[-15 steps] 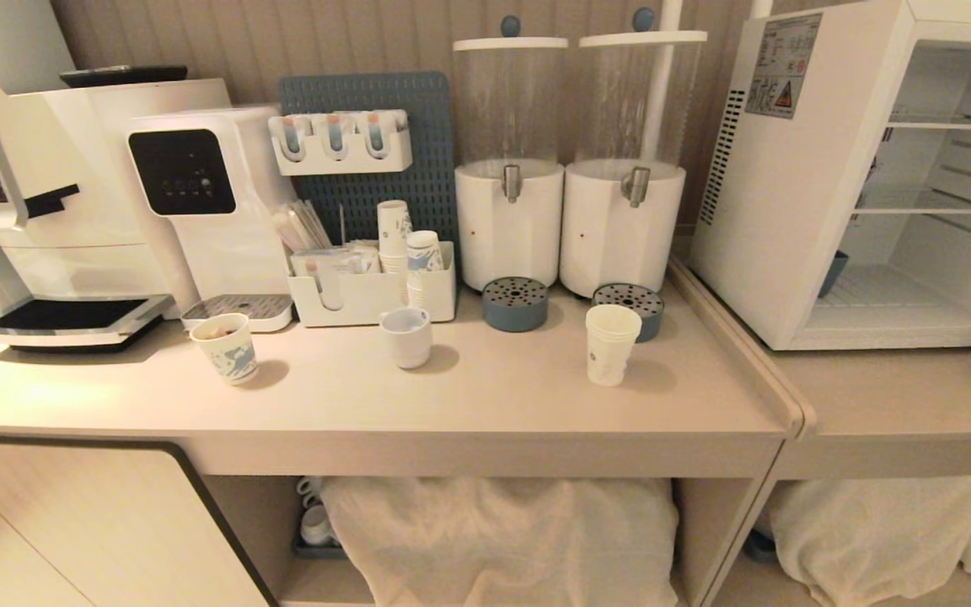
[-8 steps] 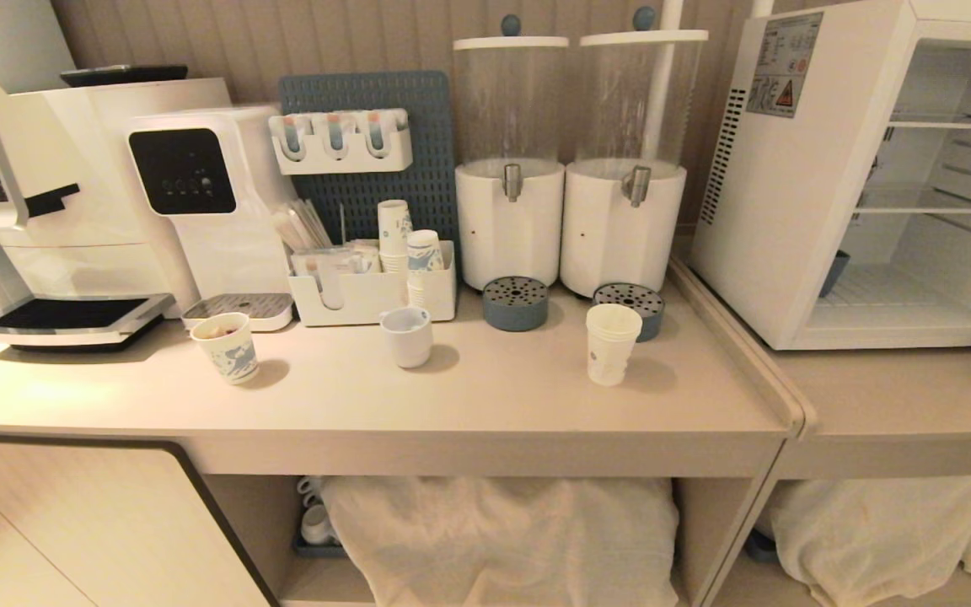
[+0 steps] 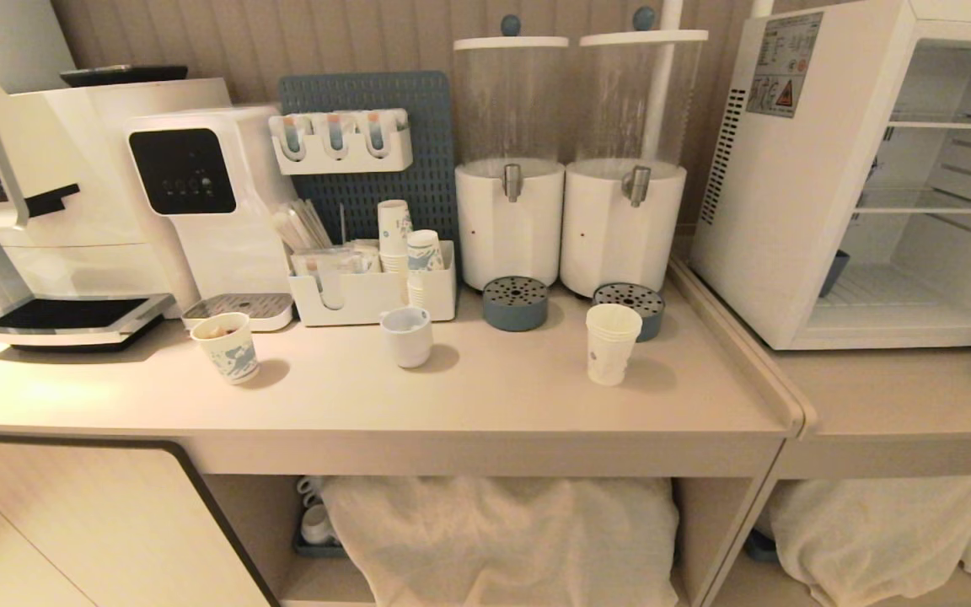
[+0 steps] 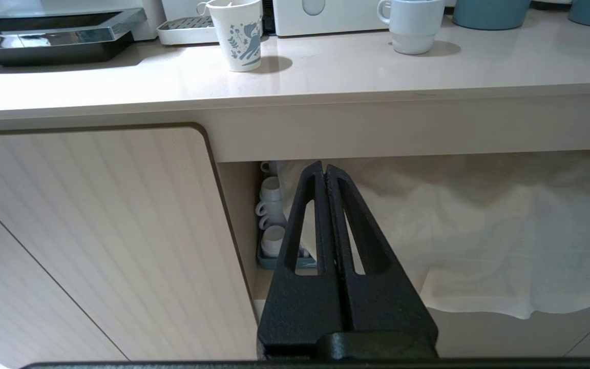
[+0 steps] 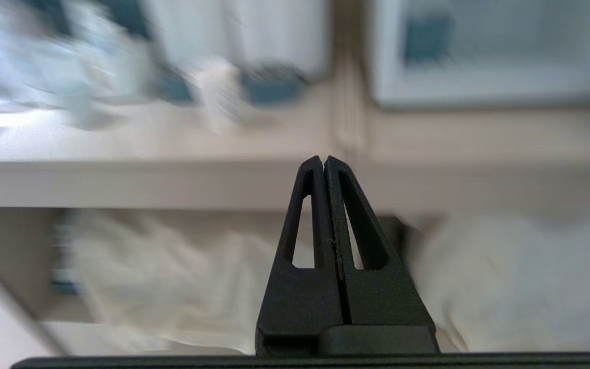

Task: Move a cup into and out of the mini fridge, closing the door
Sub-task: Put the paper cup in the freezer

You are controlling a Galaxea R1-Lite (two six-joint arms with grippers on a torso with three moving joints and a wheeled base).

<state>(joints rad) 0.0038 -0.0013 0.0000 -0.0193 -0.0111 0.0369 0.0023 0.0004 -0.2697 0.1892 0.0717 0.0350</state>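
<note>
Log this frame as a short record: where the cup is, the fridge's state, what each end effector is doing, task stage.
cup: tall white paper cup upright on the counter, in front of the right dispenser
mini fridge: on the lower counter to the right, front open, shelves bare
left end effector: shut, empty, below counter level
right end effector: shut, empty, below counter level
stage: cup not yet picked up

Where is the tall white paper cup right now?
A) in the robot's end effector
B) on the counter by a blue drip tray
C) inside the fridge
B: the cup stands on the counter, just in front of the blue drip tray, outside the open mini fridge.
</note>
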